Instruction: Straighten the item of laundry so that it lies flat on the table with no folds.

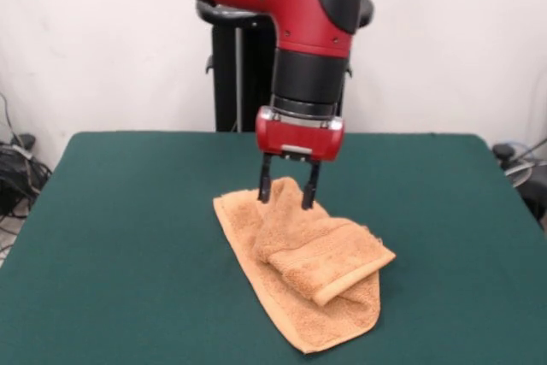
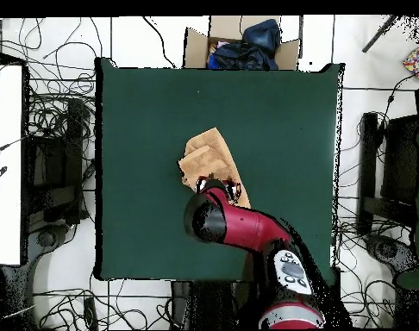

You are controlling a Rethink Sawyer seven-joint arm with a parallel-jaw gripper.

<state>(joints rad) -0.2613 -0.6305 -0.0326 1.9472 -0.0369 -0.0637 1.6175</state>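
The peach terry towel (image 1: 318, 284) lies crumpled and folded over itself in the middle of the dark green table (image 1: 120, 237), with a thick doubled flap on top pointing to the right. My gripper (image 1: 287, 197) stands at the towel's far end, a finger on each side of a raised peak of cloth. In the overhead view the towel (image 2: 208, 155) shows as a folded patch just beyond the gripper (image 2: 218, 186), whose arm covers the towel's near part on the table (image 2: 282, 121).
The robot's black pedestal (image 1: 229, 74) stands behind the table's far edge. In the overhead view a cardboard box with dark cloth (image 2: 240, 45) sits past the table's top edge, and cables and stands lie around the table.
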